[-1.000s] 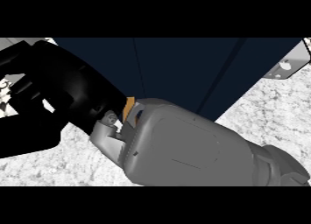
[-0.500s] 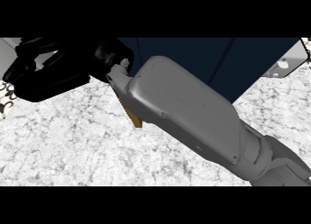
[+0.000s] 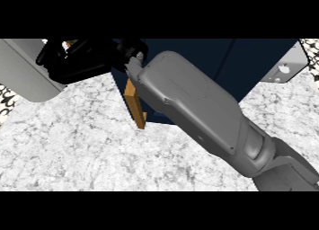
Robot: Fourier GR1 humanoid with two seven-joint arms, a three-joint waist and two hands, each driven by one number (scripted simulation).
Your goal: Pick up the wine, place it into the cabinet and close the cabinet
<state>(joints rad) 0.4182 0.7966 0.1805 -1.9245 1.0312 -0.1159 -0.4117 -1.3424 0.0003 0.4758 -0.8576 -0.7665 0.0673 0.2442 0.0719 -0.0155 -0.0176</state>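
While I look steeply down, grey right forearm (image 3: 208,117) crosses marbled desk (image 3: 75,152) from lower right toward upper left. Beyond it, dark navy cabinet (image 3: 208,58), wooden door edge (image 3: 135,108) beside forearm. Farthest, black right hand (image 3: 82,63) at cabinet's left corner; I cannot tell whether fingers curl or spread. Wine not visible to me. Grey appliance (image 3: 19,67) at left.

I can read no text, label, brand or number anywhere: nothing on the dark cabinet (image 3: 208,63) beside my right hand (image 3: 89,63), nothing on the counter (image 3: 75,152) below it.
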